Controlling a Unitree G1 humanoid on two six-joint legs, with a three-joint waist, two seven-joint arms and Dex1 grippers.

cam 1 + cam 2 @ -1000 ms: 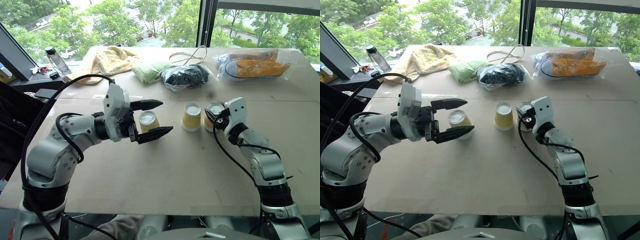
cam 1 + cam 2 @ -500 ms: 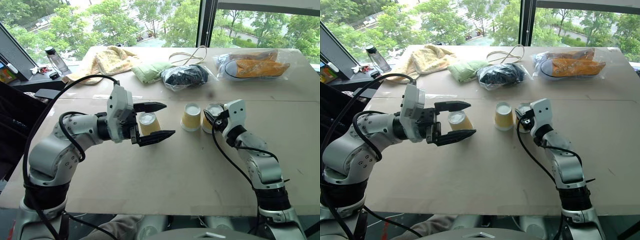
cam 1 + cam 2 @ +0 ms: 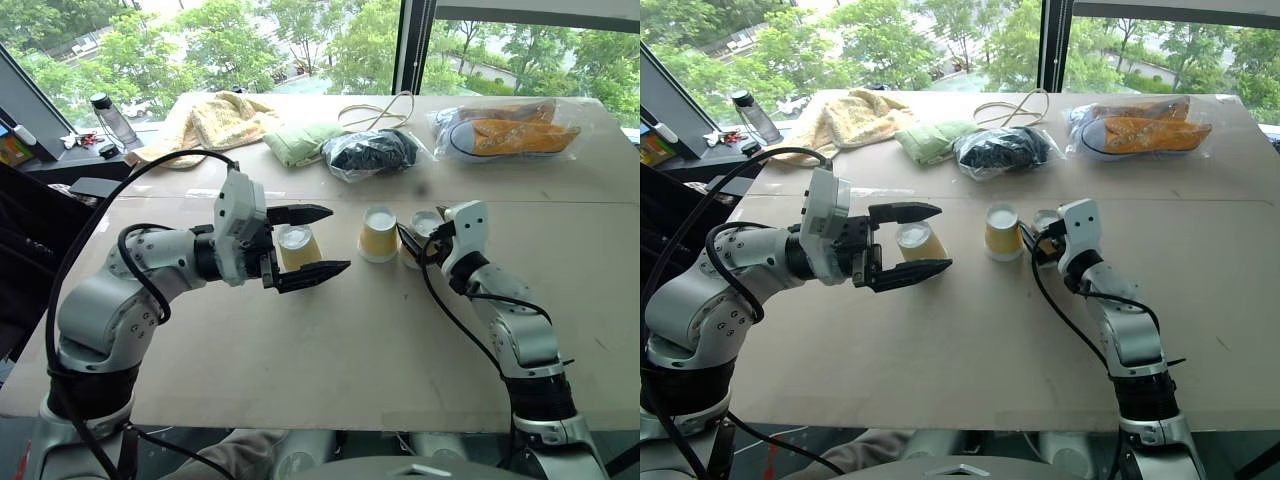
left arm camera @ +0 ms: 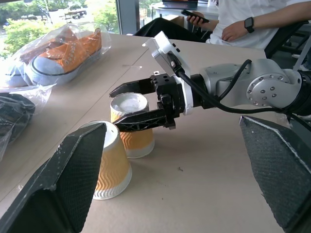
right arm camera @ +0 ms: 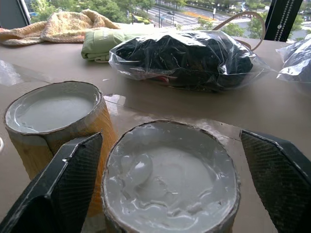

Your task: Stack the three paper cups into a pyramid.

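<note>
With 2 cups point(image 3: 380, 234) standing upside down side by side mid-table, the base looks done. Right gripper point(image 4: 133, 104) spreads open around the right one. Left gripper point(image 3: 310, 243), fingers apart, straddles cup 3 point(image 3: 297, 247) at left, not yet lifted on top.

you see a big brown table point(image 3: 330, 340). past its far edge, big windows point(image 3: 300, 40) show green trees in bright daylight. a dark window post point(image 3: 415, 45) stands between the panes. a person point(image 4: 252, 19) sits at the side.
</note>
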